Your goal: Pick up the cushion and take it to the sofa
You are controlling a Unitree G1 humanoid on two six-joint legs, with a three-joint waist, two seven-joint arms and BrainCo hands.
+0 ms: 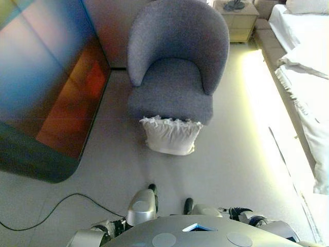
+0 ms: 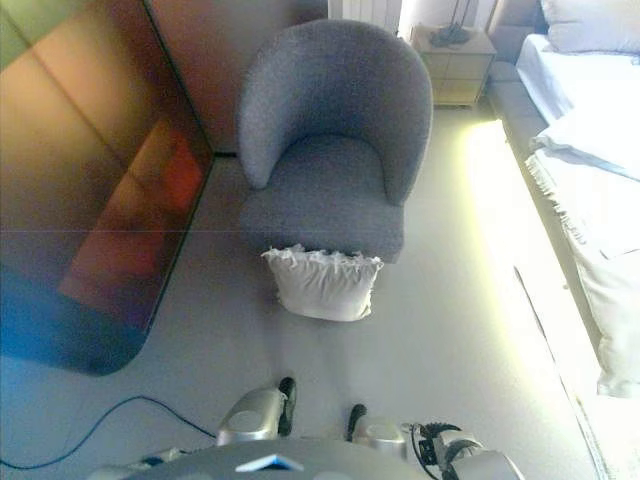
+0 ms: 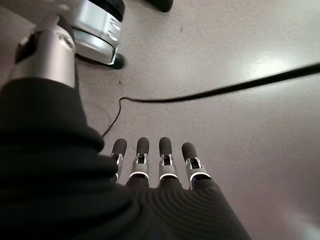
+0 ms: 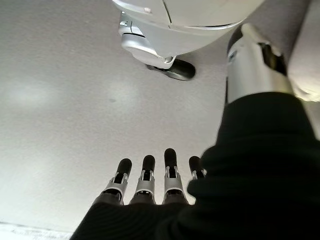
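A white cushion (image 1: 170, 135) with a frilled top edge stands on the grey floor and leans against the front of a grey tub armchair (image 1: 175, 67). It is a short way ahead of me, about centred in the eye views. My left hand (image 3: 160, 167) hangs at my side with straight fingers pointing at the floor and holds nothing. My right hand (image 4: 147, 182) hangs the same way on the other side, fingers straight and empty. Neither hand is near the cushion.
A large dark glossy panel (image 1: 46, 87) stands along the left. A bed with white bedding (image 1: 303, 77) runs down the right side, with a nightstand (image 1: 236, 18) at the back. Open floor (image 1: 236, 170) lies between the armchair and the bed.
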